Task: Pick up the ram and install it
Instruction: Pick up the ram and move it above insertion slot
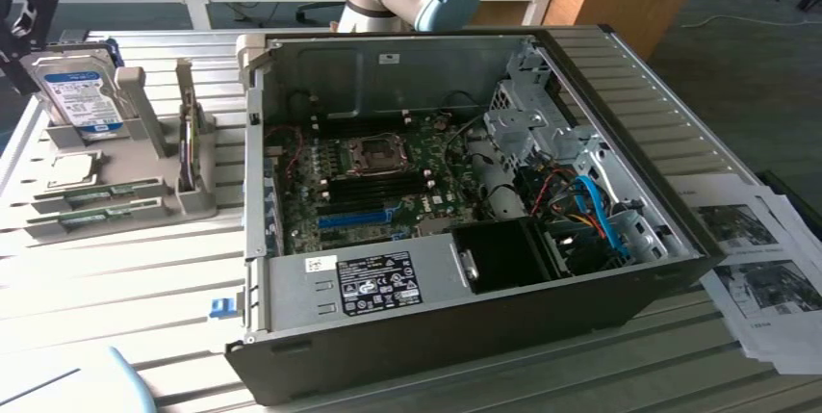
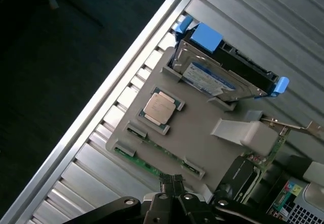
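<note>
The ram shows as two thin green sticks (image 1: pixel 98 195) lying in slots at the near end of a grey holder (image 1: pixel 154 203) on the exterior view's left. In the wrist view one ram stick (image 2: pixel 137 162) lies along the holder's (image 2: pixel 202 133) edge, and a second sits in the slot beside it. My gripper (image 2: pixel 172 182) hangs above the holder with its fingertips pressed together well clear of the sticks, nothing between them. The open computer case (image 1: pixel 578 297) lies on its side in the middle, its motherboard (image 1: pixel 372 182) exposed.
The holder also carries a silver hard drive with a blue-white label (image 1: pixel 75 90) (image 2: pixel 210 77), a square processor chip (image 2: pixel 159 107) and an upright card (image 1: pixel 191 143). Printed sheets (image 1: pixel 757 269) lie at the exterior view's right. The slatted table's edge (image 2: pixel 101 107) runs next to the holder.
</note>
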Motion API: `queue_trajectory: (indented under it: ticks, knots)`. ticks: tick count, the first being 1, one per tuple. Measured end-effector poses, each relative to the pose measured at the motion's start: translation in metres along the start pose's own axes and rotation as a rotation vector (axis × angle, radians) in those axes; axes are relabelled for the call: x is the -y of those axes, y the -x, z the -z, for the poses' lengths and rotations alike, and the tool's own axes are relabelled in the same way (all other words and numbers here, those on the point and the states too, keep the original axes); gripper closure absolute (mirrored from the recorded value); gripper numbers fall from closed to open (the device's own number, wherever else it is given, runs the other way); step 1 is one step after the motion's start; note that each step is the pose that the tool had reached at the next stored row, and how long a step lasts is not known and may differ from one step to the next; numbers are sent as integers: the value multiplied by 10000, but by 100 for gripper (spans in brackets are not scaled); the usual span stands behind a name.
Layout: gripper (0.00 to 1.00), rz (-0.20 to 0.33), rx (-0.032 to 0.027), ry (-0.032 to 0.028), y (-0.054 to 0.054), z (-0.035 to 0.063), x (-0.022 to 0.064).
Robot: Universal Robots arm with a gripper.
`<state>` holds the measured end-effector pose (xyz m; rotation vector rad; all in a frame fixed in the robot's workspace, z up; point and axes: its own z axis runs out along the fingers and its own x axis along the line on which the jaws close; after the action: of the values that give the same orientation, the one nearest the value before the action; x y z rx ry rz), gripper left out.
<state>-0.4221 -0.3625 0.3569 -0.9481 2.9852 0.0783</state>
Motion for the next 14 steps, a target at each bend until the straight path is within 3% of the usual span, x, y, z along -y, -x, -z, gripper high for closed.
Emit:
queue_trajectory:
  ticks: [14]
  knots:
    - [91,1832,-82,42,0,0,0]
